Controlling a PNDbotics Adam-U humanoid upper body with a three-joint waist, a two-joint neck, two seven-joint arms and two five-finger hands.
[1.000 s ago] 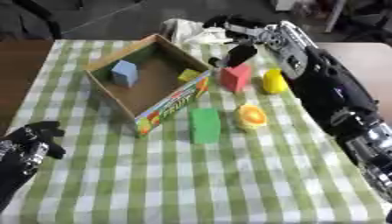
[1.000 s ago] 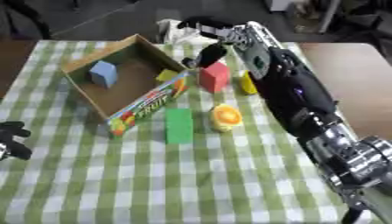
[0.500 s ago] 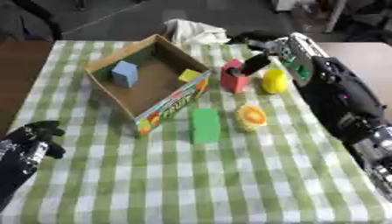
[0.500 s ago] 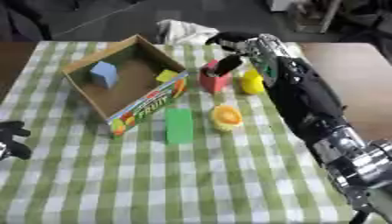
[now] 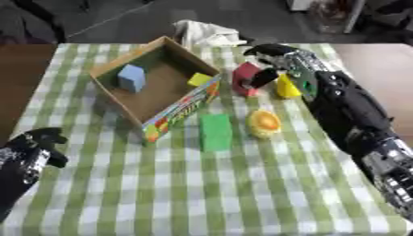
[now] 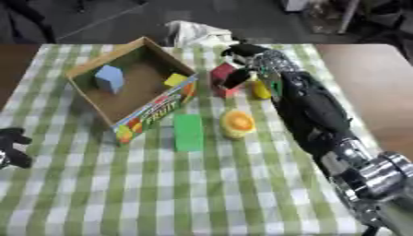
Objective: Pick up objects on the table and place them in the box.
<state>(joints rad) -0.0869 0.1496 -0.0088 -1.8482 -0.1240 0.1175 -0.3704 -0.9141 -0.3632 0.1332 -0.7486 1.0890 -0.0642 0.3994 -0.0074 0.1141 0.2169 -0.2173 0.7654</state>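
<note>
An open cardboard box (image 5: pixel 190 103) stands at the left centre, with a blue block (image 5: pixel 131 77) and a small yellow block (image 5: pixel 199 79) inside. Just right of it, a red block (image 5: pixel 243 76) rests on the checked cloth. My right hand (image 5: pixel 278 57) reaches around the block from the right, fingers curled at its top and thumb against its right face. A yellow piece (image 5: pixel 286 87) lies beside the hand. An orange round thing (image 5: pixel 264 123) and a green block (image 5: pixel 215 132) lie nearer me. My left hand (image 5: pixel 32 150) rests at the lower left, fingers relaxed.
A crumpled white cloth (image 5: pixel 206 33) lies at the far table edge behind the box. The green-checked tablecloth (image 5: pixel 226 193) covers the table, bare brown wood (image 5: pixel 24 69) shows at the left, and the right forearm (image 5: pixel 347 106) crosses the right side.
My right hand has moved from near the white cloth toward me, down onto the red block, and its fingers have closed around it. The left hand has stayed put.
</note>
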